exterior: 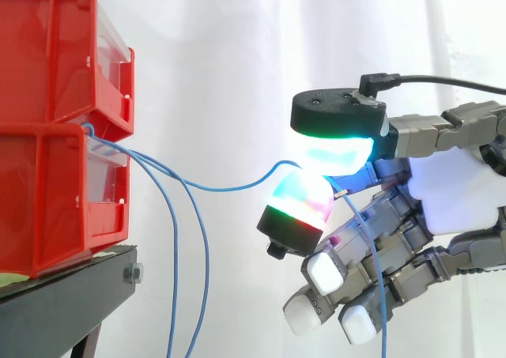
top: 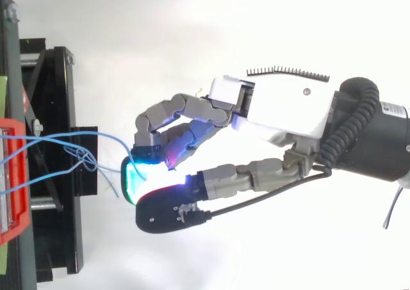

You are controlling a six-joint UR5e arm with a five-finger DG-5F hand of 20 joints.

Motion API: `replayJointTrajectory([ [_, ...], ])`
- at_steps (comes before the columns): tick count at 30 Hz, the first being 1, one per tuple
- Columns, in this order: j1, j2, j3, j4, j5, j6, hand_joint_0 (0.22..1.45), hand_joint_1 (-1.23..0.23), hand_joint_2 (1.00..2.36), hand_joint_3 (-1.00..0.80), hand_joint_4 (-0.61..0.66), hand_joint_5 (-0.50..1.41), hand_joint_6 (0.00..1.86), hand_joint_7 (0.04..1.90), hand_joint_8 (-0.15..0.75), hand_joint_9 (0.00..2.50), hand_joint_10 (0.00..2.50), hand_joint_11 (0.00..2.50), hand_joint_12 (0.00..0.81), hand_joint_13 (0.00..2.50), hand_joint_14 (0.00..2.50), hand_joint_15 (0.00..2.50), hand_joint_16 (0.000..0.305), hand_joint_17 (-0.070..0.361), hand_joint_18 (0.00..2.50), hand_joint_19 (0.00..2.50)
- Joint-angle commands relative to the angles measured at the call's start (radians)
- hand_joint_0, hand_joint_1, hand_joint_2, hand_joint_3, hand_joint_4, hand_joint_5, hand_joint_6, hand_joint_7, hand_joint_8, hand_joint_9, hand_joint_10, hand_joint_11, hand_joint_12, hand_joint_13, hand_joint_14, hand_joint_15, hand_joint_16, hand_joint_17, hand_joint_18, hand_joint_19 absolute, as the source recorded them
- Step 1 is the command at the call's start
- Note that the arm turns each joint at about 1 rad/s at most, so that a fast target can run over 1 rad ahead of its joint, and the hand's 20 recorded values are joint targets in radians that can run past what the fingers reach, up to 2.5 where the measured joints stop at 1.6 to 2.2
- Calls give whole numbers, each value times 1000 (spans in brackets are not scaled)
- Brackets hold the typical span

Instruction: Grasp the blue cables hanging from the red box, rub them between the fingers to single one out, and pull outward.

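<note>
Blue cables [exterior: 229,190]: thin strands from the box [exterior: 47,200], ahead of the hand [exterior: 455,188].
Hand: pads [exterior: 332,148] pinch one strand.
Side view: two strands hang loose.
Top view: strands cross short of the pads.

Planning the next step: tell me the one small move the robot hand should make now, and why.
Probably draw the robot hand away from the red box, keeping the pinch. One blue cable sits alone between its fingertips and sags slack; the other two cables hang free.
</note>
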Motion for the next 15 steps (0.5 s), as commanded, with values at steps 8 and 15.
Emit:
replayJointTrajectory([
  [8, 0, 0, 1, -1, 0, 0, 598, -739, 1027, -41, 205, -183, 862, 1232, 350, 853, 12, 602, 391, 729, 16, 478, 50, 113, 592, 592],
  [15, 0, 0, 0, 1, 0, 0, 600, -738, 1026, -43, 201, -183, 862, 1233, 351, 853, 9, 605, 392, 730, 15, 473, 50, 112, 588, 595],
])
